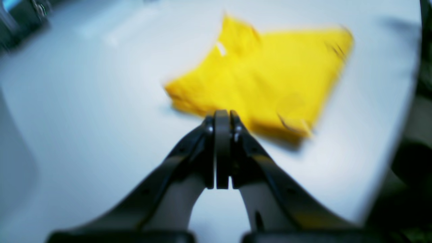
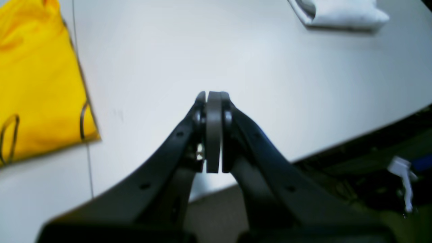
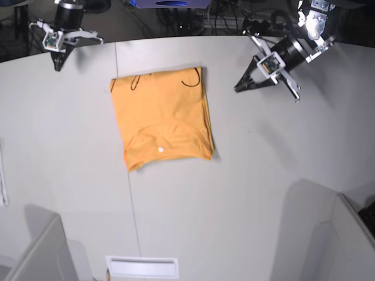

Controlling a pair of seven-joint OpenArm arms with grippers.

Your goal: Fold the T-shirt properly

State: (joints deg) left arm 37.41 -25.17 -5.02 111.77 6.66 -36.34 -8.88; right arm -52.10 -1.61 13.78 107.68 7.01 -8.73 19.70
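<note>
One T-shirt (image 3: 163, 120) – orange-yellow, folded into a rough rectangle – lies flat on the grey table (image 3: 252, 175), left of centre in the base view. Two grippers, both off the cloth. Left gripper (image 3: 237, 89) hangs just beside the shirt's edge, jaws pressed together, holding nothing. Right gripper (image 3: 57, 66) – well apart, near the table's far corner, jaws closed and empty. One white folded cloth (image 2: 341, 13) lies on the table in the right wrist view.

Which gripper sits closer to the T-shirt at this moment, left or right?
Left. The left gripper hangs shut just off the T-shirt, beside its edge in the base view. The right gripper, also shut, sits further off, beyond the opposite corner.
</note>
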